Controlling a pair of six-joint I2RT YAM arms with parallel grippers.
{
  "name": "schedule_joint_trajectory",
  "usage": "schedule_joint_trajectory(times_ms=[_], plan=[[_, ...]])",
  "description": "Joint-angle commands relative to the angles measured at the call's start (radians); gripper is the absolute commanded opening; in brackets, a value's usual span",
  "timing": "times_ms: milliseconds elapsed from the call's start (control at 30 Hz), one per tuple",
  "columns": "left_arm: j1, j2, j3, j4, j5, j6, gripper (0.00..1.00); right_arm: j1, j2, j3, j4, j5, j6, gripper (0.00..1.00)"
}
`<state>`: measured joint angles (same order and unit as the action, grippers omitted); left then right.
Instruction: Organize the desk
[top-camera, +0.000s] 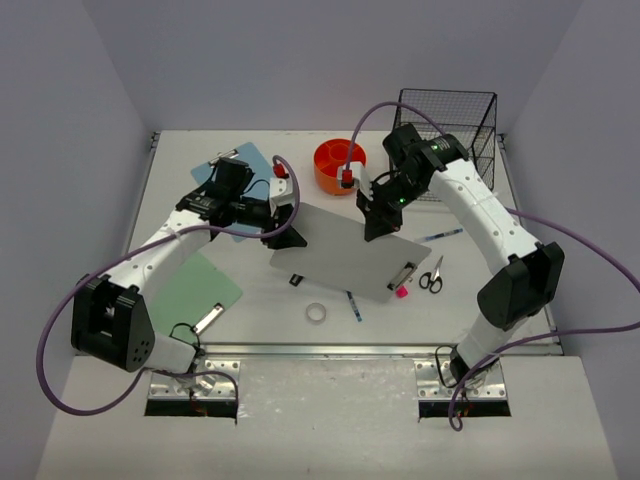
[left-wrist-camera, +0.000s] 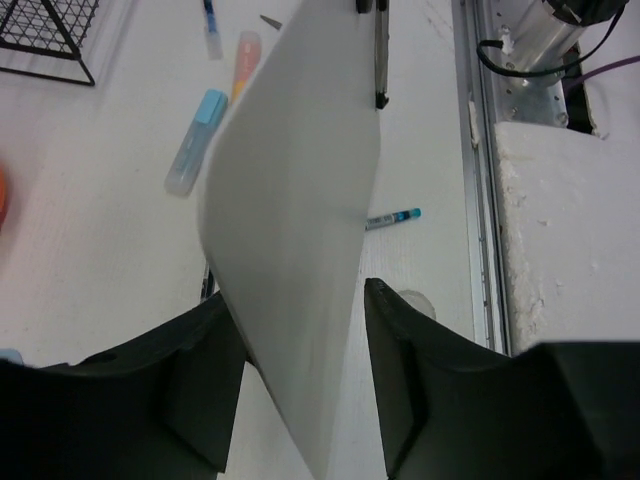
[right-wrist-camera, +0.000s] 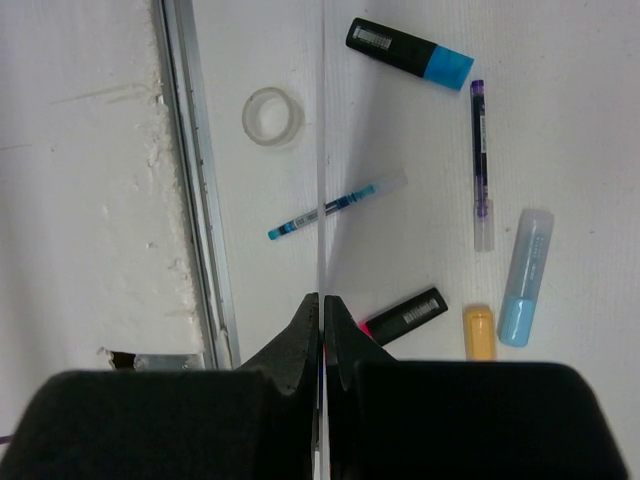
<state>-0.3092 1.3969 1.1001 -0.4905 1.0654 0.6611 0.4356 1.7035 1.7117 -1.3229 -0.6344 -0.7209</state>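
The right gripper (right-wrist-camera: 322, 300) is clamped tight on the edge of a grey clipboard (top-camera: 345, 250), which we see edge-on between its closed fingers in the wrist view. Across the board, the left gripper (left-wrist-camera: 298, 300) stands partly open astride the opposite corner, with a black finger on each side of the tilted sheet. Whether either pad touches it we cannot tell.

The clipboard hangs between the two arms above the desk (top-camera: 270, 325), its metal clip (top-camera: 405, 274) at the end toward the right arm's base. Under and around it we find:

- a roll of clear tape (right-wrist-camera: 273, 115)
- a blue pen (right-wrist-camera: 335, 208) and a purple pen (right-wrist-camera: 480, 150)
- a blue-capped black marker (right-wrist-camera: 410, 50) and a pink-tipped black marker (right-wrist-camera: 405, 312)
- a light-blue highlighter (right-wrist-camera: 525, 280) and a yellow highlighter (right-wrist-camera: 479, 332)

Scissors (top-camera: 431, 277) lie just beside the clip end. Farther back sits an orange round container (top-camera: 335, 170), and a black wire rack (top-camera: 455, 125) stands in the far right corner. A green clipboard (top-camera: 200, 285) lies near the left arm's base, and a light-blue clipboard (top-camera: 240, 160) lies partly under that arm. The white desk spans the floor between lavender walls (top-camera: 60, 150), its metal rail (top-camera: 330, 349) running just ahead of the arms' bases.
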Motion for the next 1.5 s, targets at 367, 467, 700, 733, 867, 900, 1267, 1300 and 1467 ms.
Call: schedule_joint_trajectory(times_ms=[367, 467, 700, 733, 867, 900, 1267, 1300, 1467], plan=[[0.108, -0.053, -0.031, 0.075, 0.218, -0.136, 0.00, -0.008, -0.072, -0.057, 0.239, 0.037, 0.214, 0.73], [0.245, -0.068, -0.048, 0.075, 0.286, -0.177, 0.00, -0.064, -0.098, -0.071, 0.306, 0.008, 0.279, 0.93], [0.385, -0.068, -0.029, -0.056, 0.387, -0.098, 0.00, -0.345, -0.204, -0.249, 0.662, -0.316, 0.593, 0.99], [0.397, -0.068, -0.027, -0.059, 0.394, -0.096, 0.00, -0.359, -0.226, -0.281, 0.688, -0.332, 0.608, 0.99], [0.419, -0.061, -0.028, -0.060, 0.427, -0.104, 0.00, -0.382, -0.289, -0.489, 0.788, -0.418, 0.674, 0.97], [0.421, -0.057, -0.029, -0.063, 0.435, -0.106, 0.00, -0.382, -0.303, -0.552, 0.829, -0.444, 0.719, 0.96], [0.454, 0.014, 0.039, -0.264, 0.498, 0.033, 0.00, -0.386, -0.389, -1.265, 1.857, -0.532, 1.465, 0.89], [0.455, 0.017, 0.053, -0.311, 0.503, 0.078, 0.00, -0.388, -0.386, -1.307, 1.941, -0.524, 1.513, 0.89], [0.476, 0.175, 0.191, -0.825, 0.557, 0.569, 0.00, -0.375, -0.294, -1.477, 2.396, -0.435, 1.761, 0.85]])
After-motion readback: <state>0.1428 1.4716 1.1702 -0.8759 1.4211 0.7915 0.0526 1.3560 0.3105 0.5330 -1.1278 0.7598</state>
